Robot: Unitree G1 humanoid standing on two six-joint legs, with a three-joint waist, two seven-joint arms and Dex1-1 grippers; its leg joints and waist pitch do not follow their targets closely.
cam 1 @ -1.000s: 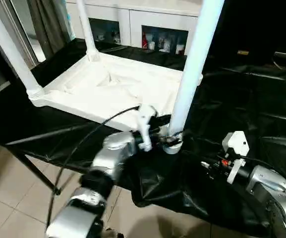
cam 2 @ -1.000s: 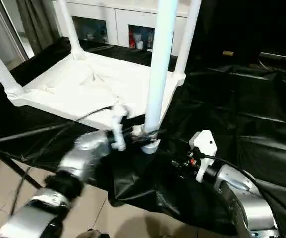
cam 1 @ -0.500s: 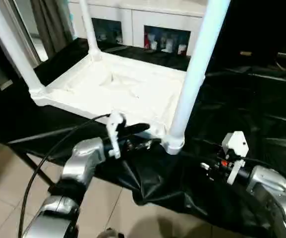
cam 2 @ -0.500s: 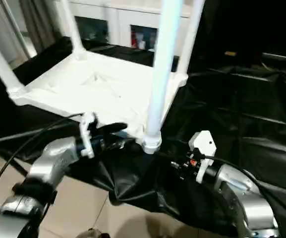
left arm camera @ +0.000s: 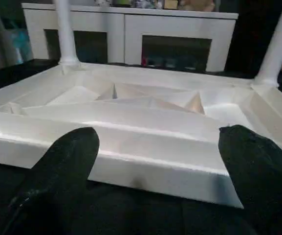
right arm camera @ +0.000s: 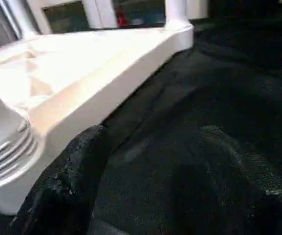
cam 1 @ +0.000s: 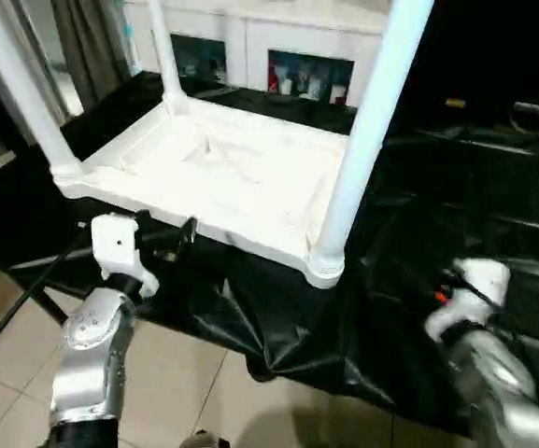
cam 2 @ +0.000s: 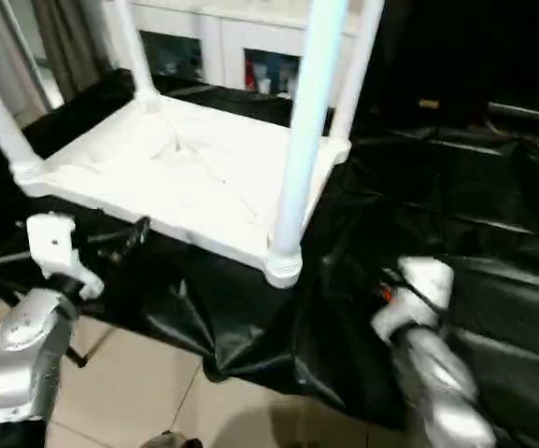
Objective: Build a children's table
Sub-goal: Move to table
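Note:
The children's table (cam 1: 222, 168) lies upside down on black cloth, its rimmed underside facing up. White legs stand at the near right corner (cam 1: 367, 140), the left corner (cam 1: 21, 93) and the back corners (cam 1: 163, 56). My left gripper (cam 1: 171, 233) hovers just before the table's near rim, left of the middle. In the left wrist view the left gripper (left arm camera: 158, 137) is open with nothing between its fingers, and the rim (left arm camera: 145, 166) lies ahead. My right gripper (right arm camera: 153, 134) is open over the cloth beside the near right corner (right arm camera: 13, 156), holding nothing.
The black cloth (cam 1: 456, 187) covers the work table and hangs over its front edge. A white cabinet with glass doors (cam 1: 278, 47) stands behind. Tiled floor (cam 1: 7, 373) shows at the lower left. A black cable (cam 1: 17, 289) trails from my left arm.
My left gripper has drawn back from the base of the near right leg and swung left along the rim. My right gripper has shifted right and turned to point more toward the back.

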